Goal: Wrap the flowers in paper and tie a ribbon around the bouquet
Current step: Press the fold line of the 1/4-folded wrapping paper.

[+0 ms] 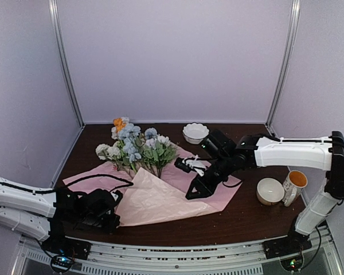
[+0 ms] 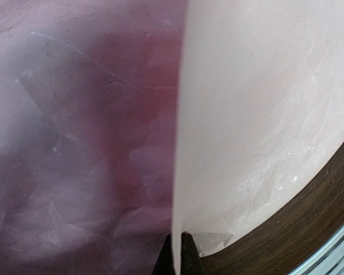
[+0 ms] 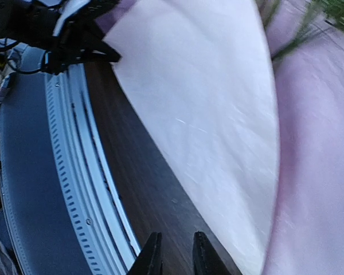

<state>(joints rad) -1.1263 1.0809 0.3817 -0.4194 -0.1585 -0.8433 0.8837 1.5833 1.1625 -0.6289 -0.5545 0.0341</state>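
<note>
Done so far: the flowers lie on the paper, blooms at the far end and stems running toward the near side. One pale flap of the sheet is raised and turned over toward the stems.
Left to do: most of it, by my reading. The sheet is not rolled into a cone and its right part lies flat on the counter. Nothing is cinched, and I can make out no ribbon for certain.
Left hand: pressed together on the near left edge of the paper. Its wrist view shows the sheet's edge running straight down between the fingertips.
Right hand: fingertips a little apart with nothing between them, well above the right part of the sheet.
Paper, from the left hand: in its pinch, with the flap rising from it and spreading away beyond it.
Paper, from the right hand: not touched. The flap's curved edge lies just ahead of the fingertips.
Flowers, from the left hand: beyond it and well apart, past the flap.
Flowers, from the right hand: near, off to its side across the flap. Blurred green stems show at the far corner of its wrist view.
</note>
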